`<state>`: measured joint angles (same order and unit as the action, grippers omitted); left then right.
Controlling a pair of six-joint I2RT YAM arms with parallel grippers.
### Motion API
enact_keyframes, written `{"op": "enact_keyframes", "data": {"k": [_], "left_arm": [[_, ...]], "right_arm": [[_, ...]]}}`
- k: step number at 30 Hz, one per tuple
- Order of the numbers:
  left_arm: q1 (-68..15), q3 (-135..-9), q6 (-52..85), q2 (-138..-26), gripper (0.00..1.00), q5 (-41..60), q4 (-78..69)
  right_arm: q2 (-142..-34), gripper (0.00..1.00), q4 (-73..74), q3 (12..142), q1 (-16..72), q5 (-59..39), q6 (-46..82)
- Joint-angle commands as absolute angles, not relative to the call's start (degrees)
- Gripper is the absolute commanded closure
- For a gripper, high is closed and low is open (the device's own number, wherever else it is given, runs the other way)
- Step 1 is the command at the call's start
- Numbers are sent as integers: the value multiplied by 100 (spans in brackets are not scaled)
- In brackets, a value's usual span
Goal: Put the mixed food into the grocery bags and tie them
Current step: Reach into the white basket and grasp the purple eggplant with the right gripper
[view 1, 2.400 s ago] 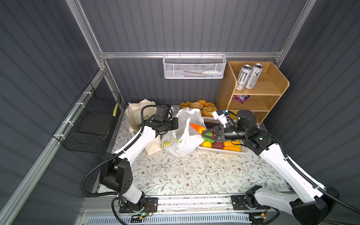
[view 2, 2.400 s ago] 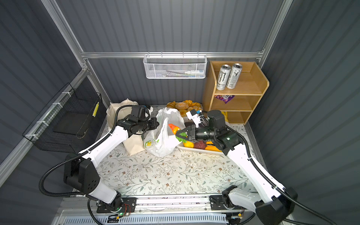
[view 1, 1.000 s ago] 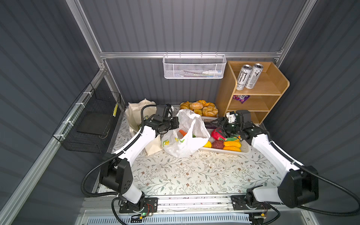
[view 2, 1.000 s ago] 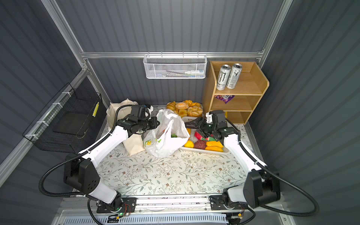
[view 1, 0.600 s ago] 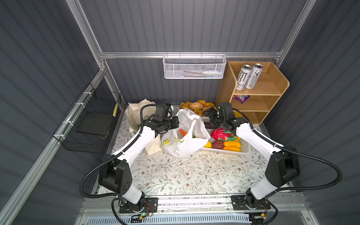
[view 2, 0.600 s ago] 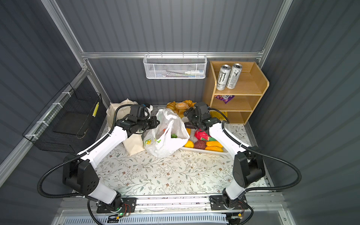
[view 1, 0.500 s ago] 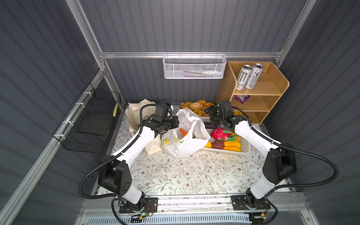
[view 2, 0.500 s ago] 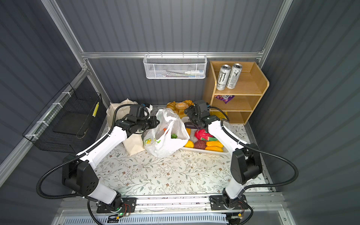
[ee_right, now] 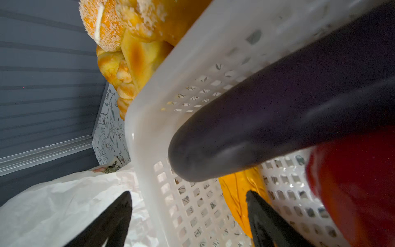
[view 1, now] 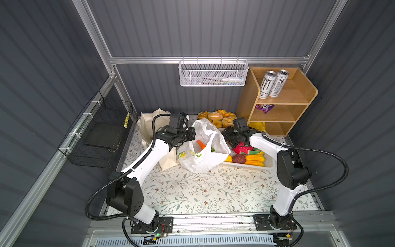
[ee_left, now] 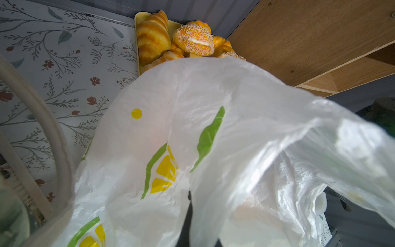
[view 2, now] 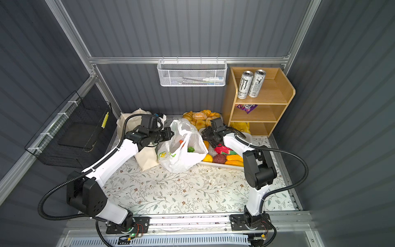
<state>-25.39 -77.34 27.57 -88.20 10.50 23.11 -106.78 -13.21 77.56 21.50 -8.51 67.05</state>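
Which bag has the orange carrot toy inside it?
The thin white plastic carrier bag: the orange carrot toy shows in its open mouth. The cream canvas tote beside it shows no food.

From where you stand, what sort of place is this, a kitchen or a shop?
Probably a mock pantry inside a robot test booth: grey panel walls, a wooden shelf holding drink cans, bread rolls, and a white plastic bag on a floral tabletop.
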Motion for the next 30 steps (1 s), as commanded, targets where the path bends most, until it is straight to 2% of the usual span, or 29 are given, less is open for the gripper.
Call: {"op": "enact_keyframes", "data": {"k": [1,11,19,24,27,30], "left_arm": [[-2487,-7707,2681,-8656,100,1002,2410],[-2487,-7769,2772,-8757,100,1033,2404],[-2487,-7699,2771,-8698,100,981,2422],[-2486,-7708,2705,-8670,100,930,2494],[-2483,-7764,2681,-8722,100,970,2509],[-2486,-7777,2689,-8766,100,1026,2469]], "right_arm": [[-10764,15,-1210,7659,1993,-792,6700],[-11115,16,-1513,8087,1901,-856,6706],[-11140,15,-2126,8565,2197,-410,6741],[-10656,15,-1822,8311,2249,-307,6658],[-10301,17,-1541,8005,2033,-703,6013],[-10060,18,-1993,8198,1837,-931,4800]]}}
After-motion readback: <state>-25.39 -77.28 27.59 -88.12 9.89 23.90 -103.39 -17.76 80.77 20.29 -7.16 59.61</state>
